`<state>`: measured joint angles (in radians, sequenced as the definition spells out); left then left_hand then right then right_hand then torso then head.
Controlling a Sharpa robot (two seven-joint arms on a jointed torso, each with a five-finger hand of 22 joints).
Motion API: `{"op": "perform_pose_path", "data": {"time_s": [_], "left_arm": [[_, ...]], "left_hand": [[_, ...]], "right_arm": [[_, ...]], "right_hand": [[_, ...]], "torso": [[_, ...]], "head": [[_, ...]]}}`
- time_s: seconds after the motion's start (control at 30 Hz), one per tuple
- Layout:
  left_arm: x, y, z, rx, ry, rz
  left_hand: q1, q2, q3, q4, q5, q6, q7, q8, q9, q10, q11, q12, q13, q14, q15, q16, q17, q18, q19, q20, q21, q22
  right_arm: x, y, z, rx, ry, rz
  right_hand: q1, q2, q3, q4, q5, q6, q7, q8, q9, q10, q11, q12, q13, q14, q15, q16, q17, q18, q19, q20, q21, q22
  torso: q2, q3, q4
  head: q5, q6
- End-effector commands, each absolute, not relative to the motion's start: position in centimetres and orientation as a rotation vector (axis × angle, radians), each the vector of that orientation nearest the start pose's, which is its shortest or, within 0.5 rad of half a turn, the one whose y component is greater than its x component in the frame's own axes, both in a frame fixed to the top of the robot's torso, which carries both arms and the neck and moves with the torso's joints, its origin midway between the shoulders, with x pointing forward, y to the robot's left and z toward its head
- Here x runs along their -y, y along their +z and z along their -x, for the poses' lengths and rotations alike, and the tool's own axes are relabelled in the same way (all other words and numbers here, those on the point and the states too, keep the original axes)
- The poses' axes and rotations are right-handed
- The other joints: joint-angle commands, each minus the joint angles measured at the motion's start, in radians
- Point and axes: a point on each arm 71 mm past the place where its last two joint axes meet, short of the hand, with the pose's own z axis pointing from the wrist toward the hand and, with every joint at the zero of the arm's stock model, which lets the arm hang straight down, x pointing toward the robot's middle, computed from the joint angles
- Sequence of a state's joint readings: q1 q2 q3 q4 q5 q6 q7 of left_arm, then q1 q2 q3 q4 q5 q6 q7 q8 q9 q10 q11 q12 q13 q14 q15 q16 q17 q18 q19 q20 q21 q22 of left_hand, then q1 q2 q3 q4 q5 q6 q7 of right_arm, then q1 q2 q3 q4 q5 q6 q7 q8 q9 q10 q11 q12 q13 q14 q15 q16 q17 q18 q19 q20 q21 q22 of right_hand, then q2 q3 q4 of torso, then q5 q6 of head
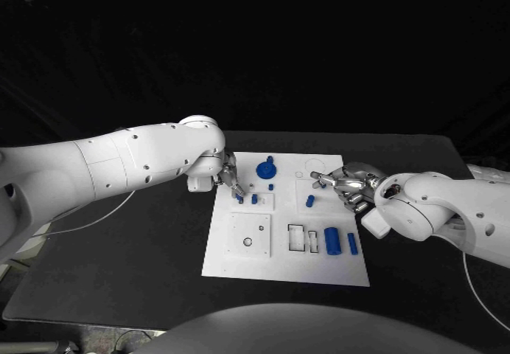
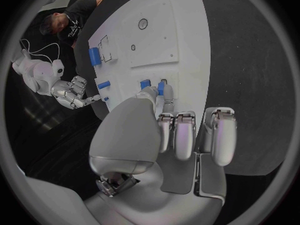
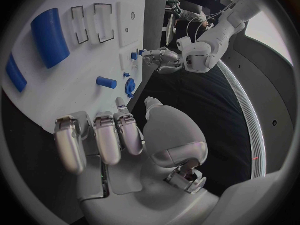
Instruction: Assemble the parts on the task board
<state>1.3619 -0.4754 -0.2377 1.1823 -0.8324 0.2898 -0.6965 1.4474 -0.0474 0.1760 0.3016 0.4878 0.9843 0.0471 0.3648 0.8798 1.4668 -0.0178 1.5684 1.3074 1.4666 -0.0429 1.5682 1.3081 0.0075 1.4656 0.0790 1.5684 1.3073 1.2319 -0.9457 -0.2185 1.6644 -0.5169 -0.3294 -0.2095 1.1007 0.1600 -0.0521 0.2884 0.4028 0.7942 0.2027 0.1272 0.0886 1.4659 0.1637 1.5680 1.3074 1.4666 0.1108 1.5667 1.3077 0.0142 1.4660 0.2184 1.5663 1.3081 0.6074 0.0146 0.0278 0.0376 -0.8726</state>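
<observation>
The white task board lies mid-table. My left hand is over its left upper part. In the left wrist view its thumb and one finger pinch a small blue peg that stands on the board, beside a second peg; both pegs show at its fingertips. My right hand hovers at the board's right edge, fingers curled in, holding nothing. A blue gear stands near the top, and a short blue peg lies left of my right hand.
A large blue cylinder and a blue bar lie at the board's lower right beside two rectangular slots. A square inset plate with a ring is at lower left. Black table surrounds the board.
</observation>
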Motion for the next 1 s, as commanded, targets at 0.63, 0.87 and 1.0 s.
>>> {"op": "perform_pose_path", "data": {"time_s": [0.63,0.87,1.0], "left_arm": [[-14.03,-23.75,-52.18,-2.573,-0.167,0.152],[-13.90,-23.76,-52.17,-2.575,-0.168,0.148],[-13.88,-23.76,-52.20,-2.574,-0.169,0.148]], "left_hand": [[0.012,0.000,0.032,-0.014,0.006,0.006,-0.010,0.003,0.002,0.104,0.000,0.002,0.263,0.104,0.001,0.003,0.263,-0.008,0.105,0.004,0.002,0.263],[0.012,0.000,0.033,-0.013,0.006,0.006,-0.009,0.003,0.002,0.104,0.000,0.002,0.263,0.104,0.001,0.003,0.263,-0.008,0.105,0.004,0.002,0.263],[0.012,0.000,0.033,-0.013,0.006,0.006,-0.009,0.003,0.002,0.104,0.000,0.002,0.263,0.104,0.001,0.003,0.263,-0.008,0.105,0.004,0.002,0.263]], "right_arm": [[22.52,-24.65,-43.16,-2.104,0.873,-0.839],[22.55,-24.65,-43.14,-2.104,0.871,-0.839],[22.57,-24.65,-43.14,-2.104,0.871,-0.840]], "right_hand": [[0.010,0.002,-0.006,-0.002,0.004,-0.007,0.035,0.007,0.001,0.105,0.006,0.003,0.263,0.104,0.005,0.004,0.263,-0.014,0.105,0.005,0.004,0.263],[0.010,0.002,-0.006,-0.002,0.004,-0.007,0.035,0.007,0.001,0.105,0.006,0.003,0.263,0.104,0.005,0.004,0.263,-0.014,0.105,0.005,0.004,0.263],[0.010,0.002,-0.006,-0.002,0.004,-0.007,0.035,0.007,0.001,0.105,0.006,0.003,0.263,0.104,0.005,0.004,0.263,-0.014,0.105,0.005,0.004,0.263]], "torso": [[0.000,0.0003,0.0004],[0.001,-0.0002,0.0002],[0.000,-0.0002,-0.0002]], "head": [[-0.002,0.000],[-0.002,0.000],[-0.002,0.000]]}}
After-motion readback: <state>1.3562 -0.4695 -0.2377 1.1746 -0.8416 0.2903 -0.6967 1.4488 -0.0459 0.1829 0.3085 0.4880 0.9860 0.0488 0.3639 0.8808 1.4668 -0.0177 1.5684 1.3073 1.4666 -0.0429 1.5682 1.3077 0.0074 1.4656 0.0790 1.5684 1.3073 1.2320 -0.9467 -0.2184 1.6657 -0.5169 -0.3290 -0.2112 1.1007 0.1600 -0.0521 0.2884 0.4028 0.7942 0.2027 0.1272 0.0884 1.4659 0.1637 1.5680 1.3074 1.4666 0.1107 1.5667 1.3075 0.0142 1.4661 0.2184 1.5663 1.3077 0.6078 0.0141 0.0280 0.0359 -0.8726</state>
